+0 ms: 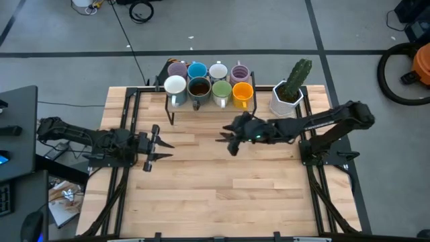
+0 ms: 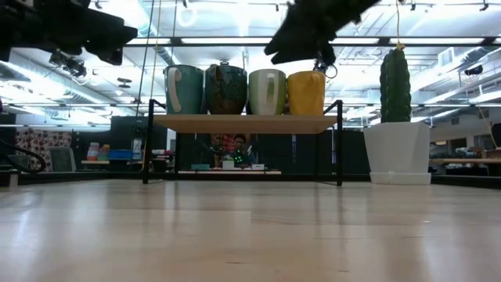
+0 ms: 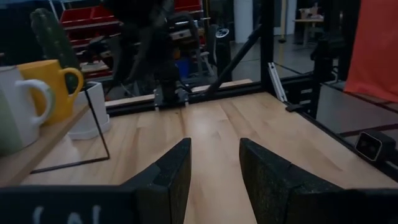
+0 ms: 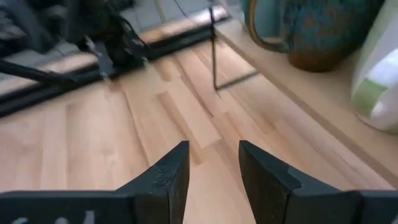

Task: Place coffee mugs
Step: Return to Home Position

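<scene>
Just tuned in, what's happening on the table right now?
All eight coffee mugs stand on the shelf at the table's far edge, in two rows of four. Neither arm holds anything. The right gripper hangs open above the tabletop just in front of the shelf, near the green mug and the orange mug. The left gripper is open at the table's left side. The cactus pot stands to the right of the shelf.

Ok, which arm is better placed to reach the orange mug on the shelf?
Right, probably: the right gripper, open, hangs just before the orange mug; the left gripper sits farther off.
</scene>
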